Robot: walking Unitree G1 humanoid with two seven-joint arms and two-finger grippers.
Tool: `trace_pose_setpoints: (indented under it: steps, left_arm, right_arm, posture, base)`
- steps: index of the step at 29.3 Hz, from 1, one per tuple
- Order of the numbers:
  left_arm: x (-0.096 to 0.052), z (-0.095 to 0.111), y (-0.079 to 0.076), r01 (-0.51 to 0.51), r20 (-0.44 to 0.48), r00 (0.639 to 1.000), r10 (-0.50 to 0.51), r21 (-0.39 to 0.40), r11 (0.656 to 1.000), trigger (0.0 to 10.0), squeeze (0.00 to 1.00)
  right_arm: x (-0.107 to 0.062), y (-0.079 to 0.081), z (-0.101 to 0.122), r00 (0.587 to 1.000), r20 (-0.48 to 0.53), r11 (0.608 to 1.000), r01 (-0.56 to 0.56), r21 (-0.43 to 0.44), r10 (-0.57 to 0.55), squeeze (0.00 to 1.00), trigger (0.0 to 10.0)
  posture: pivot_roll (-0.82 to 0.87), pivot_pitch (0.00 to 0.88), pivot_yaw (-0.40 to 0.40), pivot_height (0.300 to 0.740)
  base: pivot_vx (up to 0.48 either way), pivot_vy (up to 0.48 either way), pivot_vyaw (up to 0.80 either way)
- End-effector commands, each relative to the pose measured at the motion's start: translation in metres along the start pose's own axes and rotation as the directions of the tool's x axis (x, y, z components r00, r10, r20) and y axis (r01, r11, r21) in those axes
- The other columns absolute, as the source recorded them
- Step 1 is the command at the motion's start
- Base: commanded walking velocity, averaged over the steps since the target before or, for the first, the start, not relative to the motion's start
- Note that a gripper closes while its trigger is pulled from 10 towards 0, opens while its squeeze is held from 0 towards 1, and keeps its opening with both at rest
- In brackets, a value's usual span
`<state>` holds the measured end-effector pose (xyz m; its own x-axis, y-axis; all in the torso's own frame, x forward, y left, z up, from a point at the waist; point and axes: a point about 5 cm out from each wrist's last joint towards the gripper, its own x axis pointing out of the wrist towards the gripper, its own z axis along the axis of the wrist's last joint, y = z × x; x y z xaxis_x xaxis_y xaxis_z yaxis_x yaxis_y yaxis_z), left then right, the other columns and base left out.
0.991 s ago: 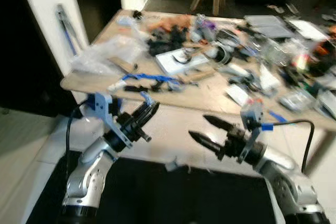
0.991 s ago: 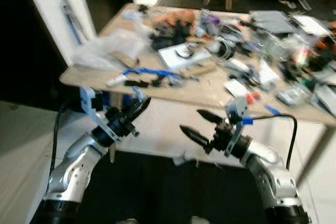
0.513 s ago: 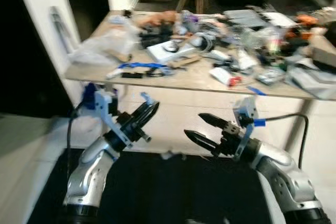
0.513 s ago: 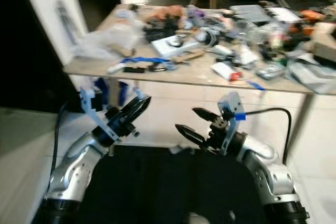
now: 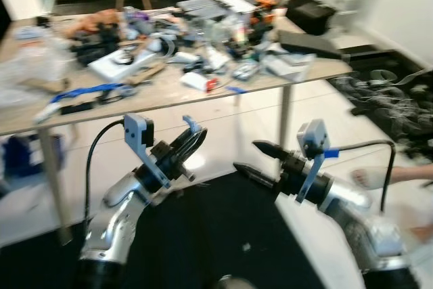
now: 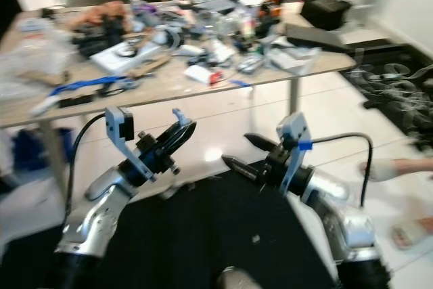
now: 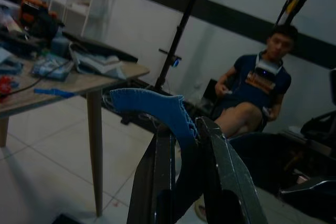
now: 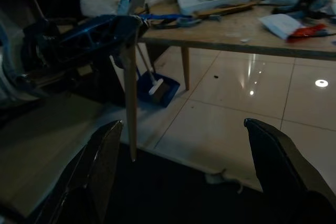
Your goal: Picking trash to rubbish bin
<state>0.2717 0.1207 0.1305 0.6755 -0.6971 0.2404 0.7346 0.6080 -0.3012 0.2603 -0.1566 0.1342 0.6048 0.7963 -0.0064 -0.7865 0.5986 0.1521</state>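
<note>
A long wooden table (image 5: 162,96) stands on pale glossy floor tiles (image 5: 223,133), heaped with clutter: a blue strap (image 5: 84,91) left, a black case (image 5: 310,15) far right.

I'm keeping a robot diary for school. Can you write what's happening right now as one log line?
phase: walking, one piece picked | left hand: shut on a curved blue piece, held out front | right hand: open, empty, held out front | ahead: cluttered table | person seated nearby

We cannot make out every item in the blurred clutter (image 5: 203,38) heaped over the surface (image 5: 169,96), whose left end is cut off by the picture's edge. At the right edge a person's foot (image 6: 396,167) is smeared and cropped. In the left wrist view the dim seated person (image 7: 252,95) is partly hidden behind the fingers (image 7: 223,182).
</note>
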Motion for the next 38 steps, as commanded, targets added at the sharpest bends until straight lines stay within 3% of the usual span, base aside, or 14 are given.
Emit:
trace_pose_setpoints:
  steps: [1, 4, 9, 12, 18, 22, 38]
  left_arm:
    - [0.001, -0.001, 0.001, -0.004, -0.012, 1.0, 0.004, 0.0, 1.0, 10.0, 0.0]
    - [0.001, -0.002, 0.002, -0.006, -0.013, 1.0, 0.006, -0.001, 1.0, 10.0, 0.0]
    - [0.003, -0.002, 0.006, -0.046, -0.018, 0.999, 0.048, 0.071, 0.996, 10.0, 0.0]
    - [0.004, 0.001, 0.014, -0.167, 0.02, 0.986, 0.166, 0.14, 0.976, 10.0, 0.0]
    - [0.001, 0.003, 0.017, -0.218, 0.039, 0.976, 0.215, 0.157, 0.963, 10.0, 0.0]
    - [-0.001, 0.008, 0.027, -0.323, 0.065, 0.946, 0.317, 0.244, 0.915, 10.0, 0.0]
    - [0.004, 0.004, 0.026, -0.311, 0.08, 0.95, 0.301, 0.246, 0.918, 10.0, 0.0]
  right_arm:
    - [0.002, 0.002, 0.001, 1.0, -0.009, 1.0, -0.01, -0.001, 0.01, 0.0, 10.0]
    - [0.002, 0.002, 0.001, 1.0, -0.01, 1.0, -0.009, -0.001, 0.009, 0.0, 10.0]
    - [0.002, 0.001, 0.0, 1.0, -0.014, 1.0, -0.009, 0.0, 0.009, 0.0, 10.0]
    - [0.002, 0.0, 0.0, 1.0, -0.014, 1.0, -0.004, -0.003, 0.004, 0.0, 10.0]
    - [0.003, -0.001, -0.001, 1.0, -0.013, 1.0, -0.001, -0.004, 0.001, 0.0, 10.0]
    - [0.004, -0.001, -0.002, 1.0, -0.011, 1.0, 0.005, -0.005, -0.005, 0.0, 10.0]
    - [0.003, -0.002, -0.005, 1.0, -0.017, 1.0, 0.006, -0.004, -0.006, 0.0, 10.0]
  posture:
    - [-0.02, 0.0, -0.022, 0.74]
    - [-0.02, 0.0, -0.022, 0.74]
    - [-0.02, 0.0, -0.022, 0.74]
    - [-0.02, 0.0, -0.017, 0.74]
    - [-0.02, 0.0, -0.015, 0.74]
    - [-0.02, 0.0, -0.012, 0.74]
    - [-0.02, 0.0, -0.019, 0.74]
  base:
    - [0.0, 0.0, -0.8]
    - [0.0, 0.0, -0.8]
    - [0.0, 0.0, -0.8]
    - [0.0, 0.0, -0.8]
    - [0.0, 0.0, -0.8]
    - [0.0, 0.0, -0.8]
    - [0.0, 0.0, -0.8]
